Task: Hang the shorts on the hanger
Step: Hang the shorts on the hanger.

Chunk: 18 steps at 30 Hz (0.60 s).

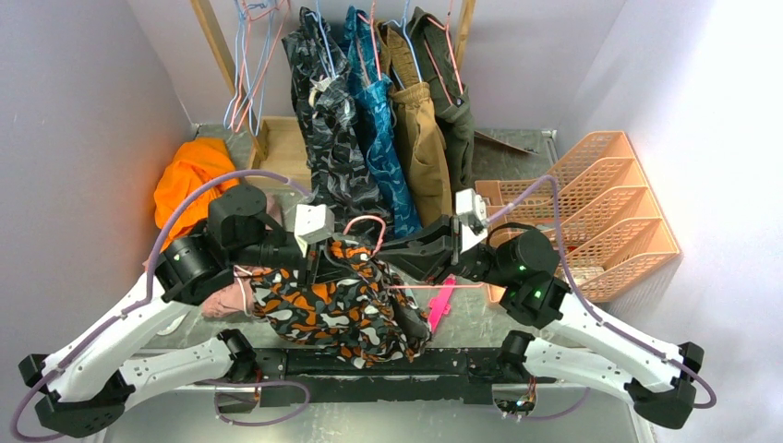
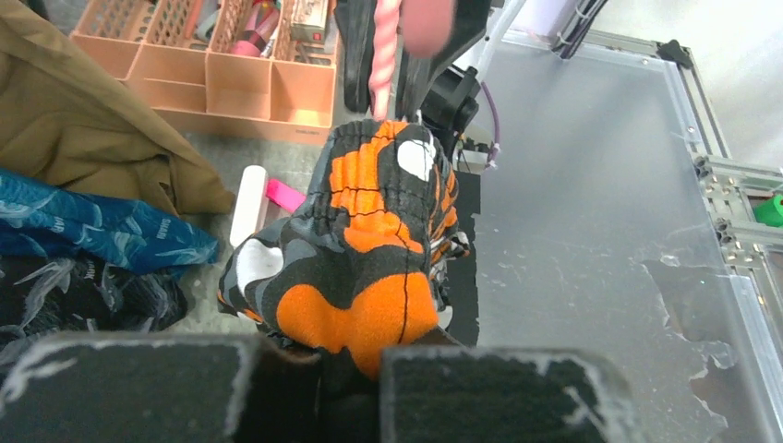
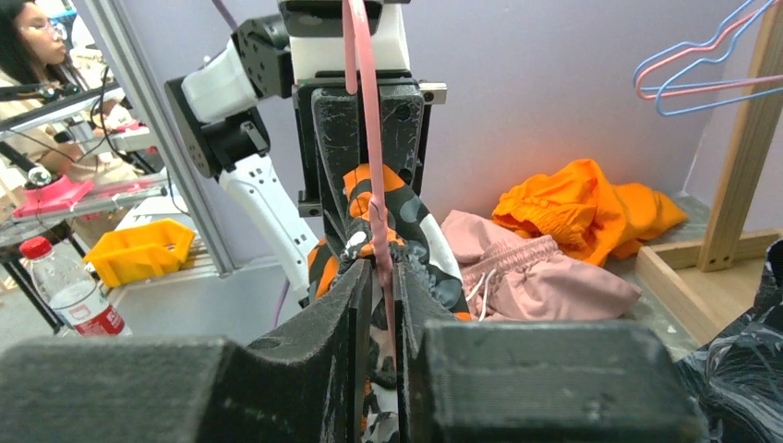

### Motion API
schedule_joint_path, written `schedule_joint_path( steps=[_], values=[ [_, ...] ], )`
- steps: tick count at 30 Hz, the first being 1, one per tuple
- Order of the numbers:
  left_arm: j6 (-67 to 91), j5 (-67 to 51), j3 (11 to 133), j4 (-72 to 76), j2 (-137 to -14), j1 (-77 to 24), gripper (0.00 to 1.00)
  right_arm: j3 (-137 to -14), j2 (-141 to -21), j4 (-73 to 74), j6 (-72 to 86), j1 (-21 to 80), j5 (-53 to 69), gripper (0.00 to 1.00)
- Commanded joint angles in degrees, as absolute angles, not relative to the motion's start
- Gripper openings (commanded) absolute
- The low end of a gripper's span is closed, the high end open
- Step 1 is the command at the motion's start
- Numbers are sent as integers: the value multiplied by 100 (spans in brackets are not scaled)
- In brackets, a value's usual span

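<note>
Shorts (image 1: pixel 342 305) are lying bunched at the overhead view's lower centre, seemingly only partly on the hanger (image 3: pixel 365 138), while the left gripper (image 2: pixel 351 365) is clamping their fabric and the right gripper (image 3: pixel 383 286) is straddling its wire, whether pinching I cannot tell.

Shorts (image 1: pixel 342 309) at table (image 1: pixel 475 321) centre, hanger (image 3: pixel 367 138) seemingly through them — loose clothes (image 1: pixel 189 175) left, tray (image 1: pixel 614 208) right, hung garments (image 1: pixel 369 120) behind.

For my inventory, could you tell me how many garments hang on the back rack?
4, left to right: grey-black camo pair, teal patterned pair, tan pair, dark green garment. Others may hide behind them.
</note>
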<state>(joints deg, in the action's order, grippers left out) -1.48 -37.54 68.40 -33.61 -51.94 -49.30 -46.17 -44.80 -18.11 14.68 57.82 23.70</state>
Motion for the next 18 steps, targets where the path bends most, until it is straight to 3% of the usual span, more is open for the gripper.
schedule_joint_path(
  steps=[1,6,11,15,18],
  values=[
    [27,-3298,6653,-2739,-4961,-4878,7,-4790,-4157,-1763,1506,5814,2385,20],
    [128,-3457,6610,-2665,-4886,-4879,7,-4890,-4181,-1696,1512,5815,2327,34],
    [123,-3532,6664,-2706,-4912,-4878,7,-5216,-4474,-1536,1398,5811,2287,40],
    [123,-3597,6719,-2747,-4945,-4878,7,-5536,-4773,-1119,1255,5813,2252,40],
    [115,-3641,6749,-2806,-4948,-4879,7,-5608,-4865,-1042,1211,5811,2260,32]
  ],
)
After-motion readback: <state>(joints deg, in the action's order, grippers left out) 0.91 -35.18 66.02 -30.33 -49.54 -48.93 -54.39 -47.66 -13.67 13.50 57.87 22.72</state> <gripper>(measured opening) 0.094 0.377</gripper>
